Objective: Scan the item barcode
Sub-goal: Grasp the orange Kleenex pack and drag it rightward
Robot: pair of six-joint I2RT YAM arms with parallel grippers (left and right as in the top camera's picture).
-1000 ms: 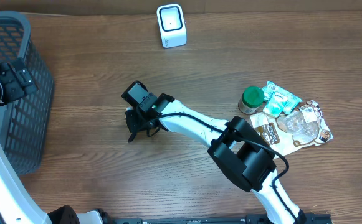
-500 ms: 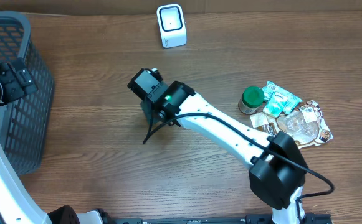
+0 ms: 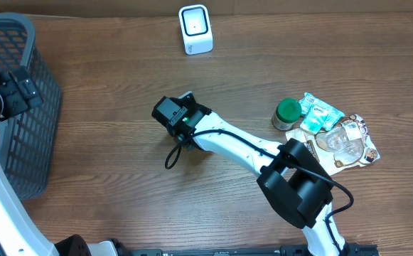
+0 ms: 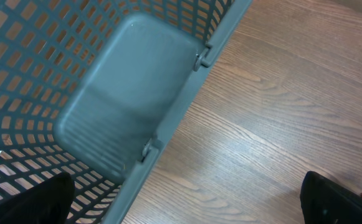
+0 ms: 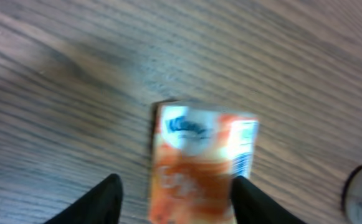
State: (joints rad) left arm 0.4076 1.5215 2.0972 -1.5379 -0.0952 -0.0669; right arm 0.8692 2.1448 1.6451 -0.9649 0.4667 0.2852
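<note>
- The right end effector (image 5: 176,183) hangs spread astride the orange-and-white soft tissue pack (image 5: 199,155), which lies flat on the wooden tabletop (image 5: 56,74). An off-centre closure could shove it aside.
- No barcode is legible, so it may end up facing away from the white box-shaped scanner (image 3: 195,28).
- The left end effector (image 4: 184,193), spread wide, hovers by the grey plastic mesh basket (image 4: 124,93).

The right gripper (image 5: 181,199) has drawn back a little toward the near side and right from where it reached half a second ago. It now sits farther and more to the right than a second ago. The elbow (image 3: 295,190), which was stretched out to the near right, has folded back in toward the left. The cable (image 3: 170,156) by the wrist now hangs in a loop.
</note>
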